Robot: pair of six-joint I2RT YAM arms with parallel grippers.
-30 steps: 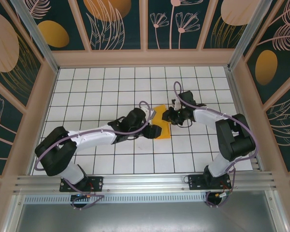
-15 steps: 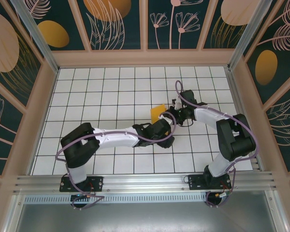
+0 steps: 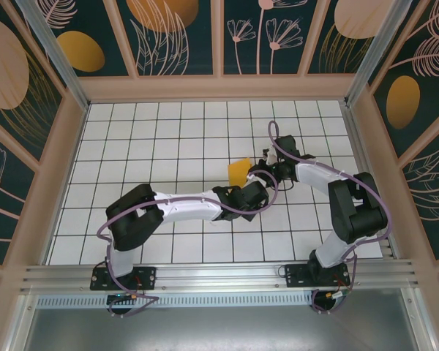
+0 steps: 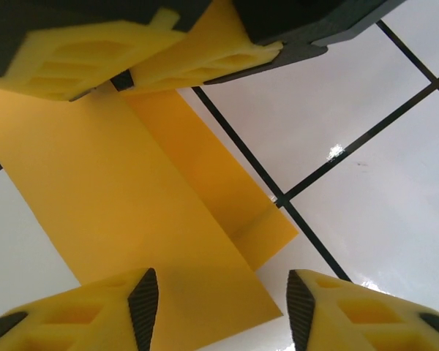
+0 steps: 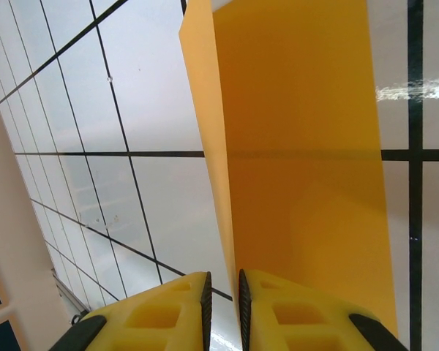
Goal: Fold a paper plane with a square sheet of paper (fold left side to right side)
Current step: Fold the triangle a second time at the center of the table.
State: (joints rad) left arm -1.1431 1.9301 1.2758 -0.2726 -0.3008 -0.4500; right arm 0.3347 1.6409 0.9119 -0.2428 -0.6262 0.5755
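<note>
My right end effector [image 5: 223, 287] is slightly open around an edge of the square sheet of paper [image 5: 300, 146], which lies in 2 overlapping layers near the middle of the white grid tabletop [image 3: 168, 146]. My left end effector [image 4: 216, 292] hovers above it, jaws apart.

1. The square sheet of paper [image 3: 238, 171] was plain bright orange.
2. The table [image 3: 132, 146] was glossy white tiles w/ thin black grid lines.
3. The left gripper [image 4: 221, 311] & right gripper [image 5: 222, 300] had yellow pads, black backs.
4. The left arm [image 3: 183, 208] & right arm [image 3: 318, 175] were white w/ black joints; cables [image 3: 278, 142] were purple.
5. The walls [image 3: 183, 44] were dark teal w/ dull orange ovals & pale pink leaf/flower outlines.
</note>
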